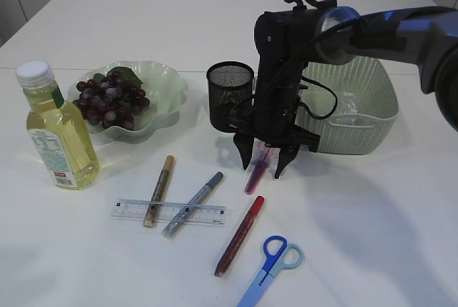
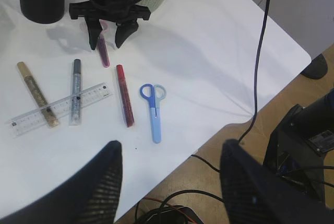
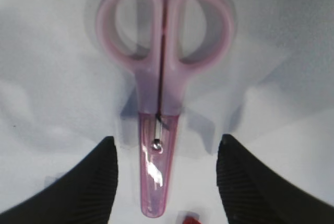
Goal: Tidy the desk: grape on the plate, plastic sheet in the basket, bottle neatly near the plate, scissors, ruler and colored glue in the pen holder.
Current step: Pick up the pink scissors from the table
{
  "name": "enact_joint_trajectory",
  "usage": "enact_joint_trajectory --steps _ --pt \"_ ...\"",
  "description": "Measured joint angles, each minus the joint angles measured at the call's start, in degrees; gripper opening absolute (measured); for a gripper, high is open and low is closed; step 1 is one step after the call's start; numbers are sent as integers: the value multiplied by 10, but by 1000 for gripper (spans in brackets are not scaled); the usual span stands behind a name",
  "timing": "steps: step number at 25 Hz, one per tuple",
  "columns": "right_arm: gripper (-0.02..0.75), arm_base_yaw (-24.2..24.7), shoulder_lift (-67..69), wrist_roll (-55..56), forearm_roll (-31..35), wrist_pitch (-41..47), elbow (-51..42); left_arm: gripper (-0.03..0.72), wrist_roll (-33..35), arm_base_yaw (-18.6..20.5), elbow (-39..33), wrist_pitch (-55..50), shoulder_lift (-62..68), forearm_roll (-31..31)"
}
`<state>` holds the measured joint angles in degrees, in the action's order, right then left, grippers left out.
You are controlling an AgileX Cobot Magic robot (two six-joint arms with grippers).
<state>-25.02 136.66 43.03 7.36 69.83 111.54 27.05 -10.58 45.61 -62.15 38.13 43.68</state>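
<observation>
My right gripper [image 1: 262,166] is open and hangs straddling pink scissors [image 1: 255,176] that lie on the table in front of the black mesh pen holder [image 1: 230,92]. In the right wrist view the open fingers [image 3: 167,182] flank the sheathed blade of the pink scissors [image 3: 162,78]. Grapes [image 1: 111,99] lie on the green plate [image 1: 168,89]. The oil bottle [image 1: 57,132] stands upright left of the plate. A clear ruler [image 1: 207,214] lies over gold [image 1: 159,189] and silver [image 1: 193,203] glue pens, with a red glue pen [image 1: 240,235] and blue scissors [image 1: 272,267] nearby. My left gripper [image 2: 172,182] is open and empty.
The green basket [image 1: 379,117] stands right of the pen holder, with something translucent inside [image 1: 351,110]. The left wrist view shows the table's front edge [image 2: 209,140], cables and the floor below. My right arm reaches in from the right above the basket.
</observation>
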Motion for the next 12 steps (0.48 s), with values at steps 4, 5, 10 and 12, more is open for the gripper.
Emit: enact_joint_trajectory --steps 4,5,10,12 --pt "470 0 0 0 -1 0 0 435 0 0 0 -1 0 0" --pt "470 0 0 0 -1 0 0 435 0 0 0 -2 0 0" --pt "471 0 3 0 -1 0 0 435 0 0 0 -3 0 0" --pt "471 0 5 0 0 0 0 435 0 0 0 -4 0 0"
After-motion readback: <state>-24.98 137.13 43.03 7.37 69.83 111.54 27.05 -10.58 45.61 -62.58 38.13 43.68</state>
